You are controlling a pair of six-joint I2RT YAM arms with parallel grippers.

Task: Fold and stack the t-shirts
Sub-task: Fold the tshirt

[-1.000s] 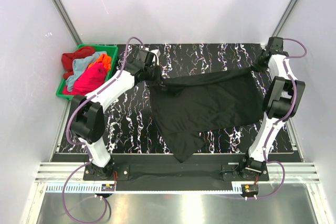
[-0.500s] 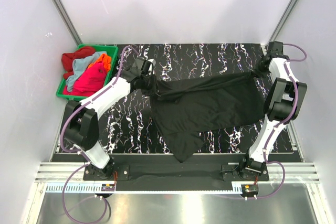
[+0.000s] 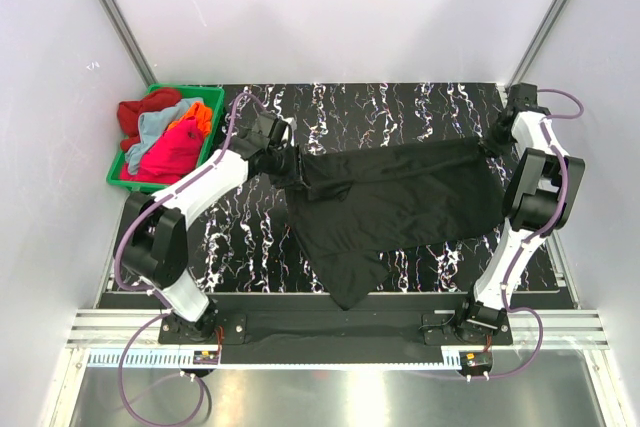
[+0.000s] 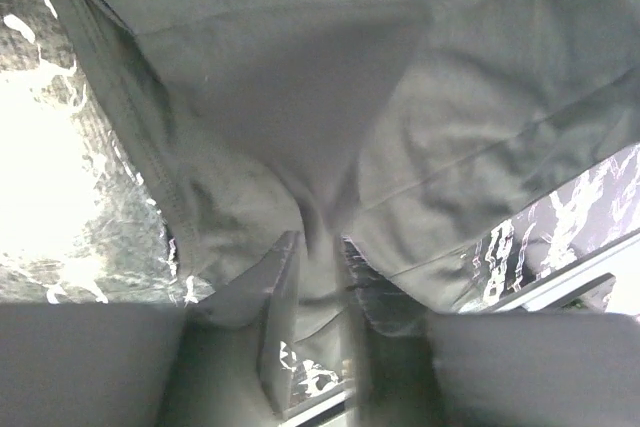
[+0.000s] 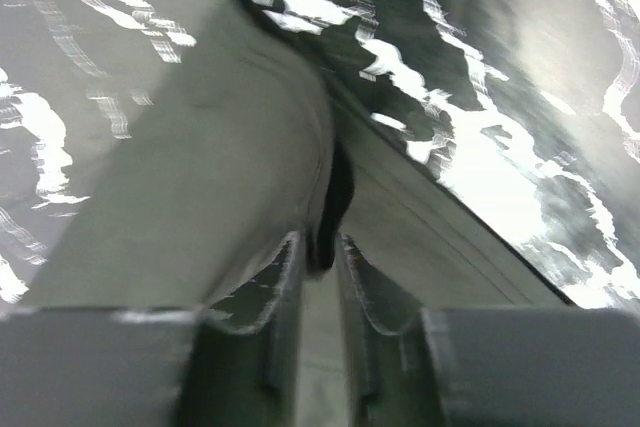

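Note:
A black t-shirt (image 3: pixel 390 202) hangs stretched between my two grippers over the marbled black table (image 3: pixel 400 107), its lower part draping down to the front edge. My left gripper (image 3: pixel 290 165) is shut on the shirt's left top corner; in the left wrist view the cloth (image 4: pixel 300 97) is bunched between the fingers (image 4: pixel 280 287). My right gripper (image 3: pixel 490 142) is shut on the right top corner; the cloth (image 5: pixel 200 177) runs between its fingers (image 5: pixel 285 277). Red, light blue, orange and magenta-pink t-shirts (image 3: pixel 165 137) lie heaped in the bin.
A green plastic bin (image 3: pixel 128 179) stands at the table's far left corner. White walls close in the back and sides, with metal posts at the back corners. A metal rail (image 3: pixel 330 327) runs along the near edge by the arm bases.
The left gripper has drawn back toward the near left with its corner, and the right gripper has edged outward. The shirt's top edge is pulled straighter.

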